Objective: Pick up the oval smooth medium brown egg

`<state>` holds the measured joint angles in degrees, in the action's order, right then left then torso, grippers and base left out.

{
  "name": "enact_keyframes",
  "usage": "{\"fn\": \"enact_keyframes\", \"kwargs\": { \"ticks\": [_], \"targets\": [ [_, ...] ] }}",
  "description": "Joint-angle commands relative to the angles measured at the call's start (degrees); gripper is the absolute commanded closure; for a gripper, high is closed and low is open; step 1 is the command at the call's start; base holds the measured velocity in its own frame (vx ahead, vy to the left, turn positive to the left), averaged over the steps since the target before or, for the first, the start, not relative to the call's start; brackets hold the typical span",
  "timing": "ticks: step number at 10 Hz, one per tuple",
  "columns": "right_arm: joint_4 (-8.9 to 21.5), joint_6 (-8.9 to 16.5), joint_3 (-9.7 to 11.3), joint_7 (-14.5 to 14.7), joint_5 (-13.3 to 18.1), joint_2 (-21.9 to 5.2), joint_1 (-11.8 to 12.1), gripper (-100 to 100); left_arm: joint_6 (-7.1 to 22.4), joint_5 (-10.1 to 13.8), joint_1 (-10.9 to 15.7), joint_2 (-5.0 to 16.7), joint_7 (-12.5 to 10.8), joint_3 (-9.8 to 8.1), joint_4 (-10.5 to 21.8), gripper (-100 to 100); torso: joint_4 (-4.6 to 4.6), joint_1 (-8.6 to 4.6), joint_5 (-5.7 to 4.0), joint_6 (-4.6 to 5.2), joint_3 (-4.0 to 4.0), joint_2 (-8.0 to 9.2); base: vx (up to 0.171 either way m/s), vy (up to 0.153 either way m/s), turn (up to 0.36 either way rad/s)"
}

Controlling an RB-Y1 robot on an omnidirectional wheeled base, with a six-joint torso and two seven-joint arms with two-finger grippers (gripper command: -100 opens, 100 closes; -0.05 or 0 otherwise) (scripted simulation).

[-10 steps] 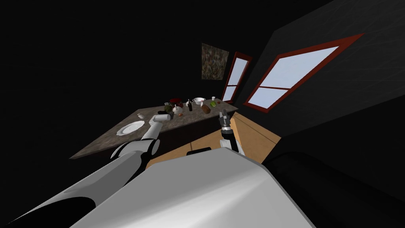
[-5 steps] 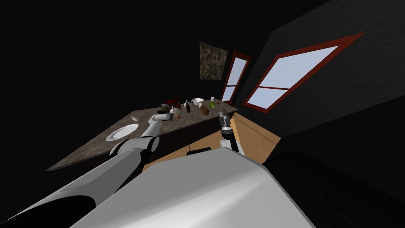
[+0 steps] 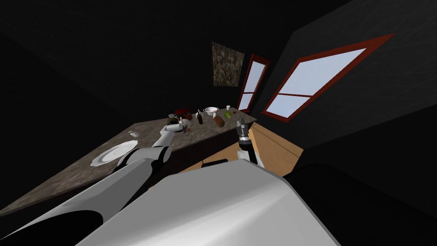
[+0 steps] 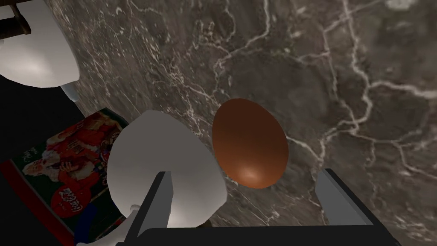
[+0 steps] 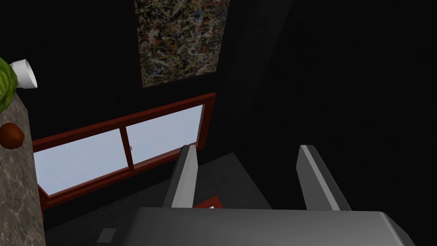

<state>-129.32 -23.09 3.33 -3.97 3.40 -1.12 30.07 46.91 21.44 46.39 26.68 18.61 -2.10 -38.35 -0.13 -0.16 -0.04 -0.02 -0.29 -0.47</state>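
Brown egg (image 4: 250,143) on marble counter (image 4: 341,64), partly inside spread left gripper (image 4: 245,173).

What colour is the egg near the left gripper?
The egg is reddish brown, clearest in the left wrist view.

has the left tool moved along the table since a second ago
Yes. Judged against the white plate, the left tool has gone farther from it along the table, toward the brown egg, and hangs open over it.
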Motion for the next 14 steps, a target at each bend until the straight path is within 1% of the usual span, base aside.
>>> {"fn": "enact_keyframes", "kwargs": {
  "ticks": [1, 2, 5, 10, 12, 13, 14],
  "targets": [
    [0.0, 0.0, 0.0, 0.0, 0.0, 0.0, 0.0, 0, 0.0, 0.0, 0.0, 0.0, 0.0, 0.0, 0.0, 0, 0.0, 0.0, 0.0, 0.0, 0.0, 0.0, 0.017, -0.006, 0.001],
    [0.0, 0.0, 0.0, 0.0, 0.0, 0.0, 0.0, 0, -0.8, -1.3, 0.0, 0.3, -2.1, -0.31, 1.1, -100, 0.07, 0.08, 0.02, -0.01, 0.17, 0.28, -0.03, 0.058, -0.247],
    [0.0, 0.0, 0.0, 0.0, 0.0, 0.0, 0.0, 0, -2.0, -3.4, 0.0, 0.8, -5.2, -0.78, 2.8, -100, 0.16, 0.49, 0.12, 0.01, 0.38, 0.63, -0.048, 0.096, -0.237],
    [0.0, 0.0, 0.0, 0.0, 0.0, 0.0, 0.0, 0, -4.0, -6.7, 0.0, 1.5, -10.3, -1.56, 5.5, -100, 0.16, 0.42, 0.1, 0.01, 0.39, 0.65, -0.055, 0.066, -0.191],
    [0.0, 0.0, 0.0, 0.0, 0.0, 0.0, 0.0, 0, -3.7, -6.6, 0.0, 1.5, -10.3, -1.52, 5.2, -100, 0.14, 0.33, 0.08, -0.03, 0.33, 0.54, -0.02, 0.025, -0.029],
    [0.0, 0.0, 0.0, 0.0, 0.0, 0.0, 0.0, 0, -3.8, -6.7, 0.0, 1.5, -10.3, -1.52, 5.4, 100, 0.13, 0.25, 0.07, -0.03, 0.29, 0.47, -0.005, 0.002, 0.007],
    [0.0, 0.0, 0.0, 0.0, 0.0, 0.0, 0.0, 0, -3.7, -6.7, -0.1, 1.5, -10.3, -1.51, 5.4, 100, 0.17, 0.2, 0.03, 0.02, 0.28, 0.41, 0.0, 0.0, 0.0]
  ]
}}
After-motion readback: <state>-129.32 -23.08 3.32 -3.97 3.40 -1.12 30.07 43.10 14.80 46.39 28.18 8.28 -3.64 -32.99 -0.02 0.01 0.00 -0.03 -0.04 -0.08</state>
